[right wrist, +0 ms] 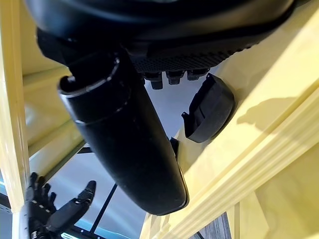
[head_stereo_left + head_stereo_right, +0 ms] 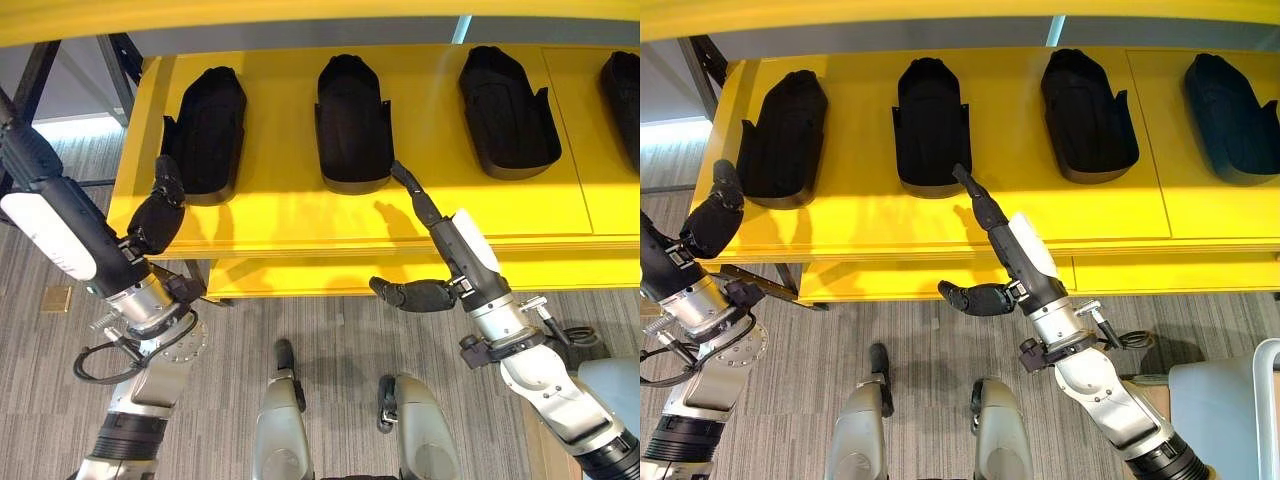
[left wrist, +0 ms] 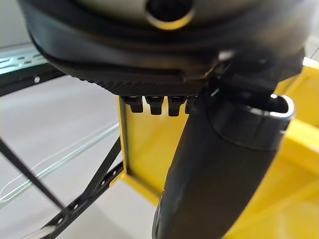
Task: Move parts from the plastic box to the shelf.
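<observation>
Several black moulded parts lie in a row on the yellow shelf [image 2: 300,210]: one at the left [image 2: 205,130], one in the middle [image 2: 352,120], another to the right [image 2: 505,105]. My right hand [image 2: 452,245] reaches over the shelf's front edge. Its straight fingers [image 2: 415,195] point at the near end of the middle part, and its thumb [image 2: 410,295] juts out below the edge; it holds nothing. My left hand [image 2: 155,215] is at the shelf's front left corner, just in front of the left part, with relaxed fingers and empty. The right wrist view also shows one part [image 1: 209,114].
The shelf's black metal frame [image 2: 120,70] stands at the far left. A pale grey-blue container corner [image 2: 1230,410] shows at the lower right. A lower yellow board [image 2: 320,275] runs under the shelf's front edge. A small brass plate [image 2: 57,298] sits in the carpet.
</observation>
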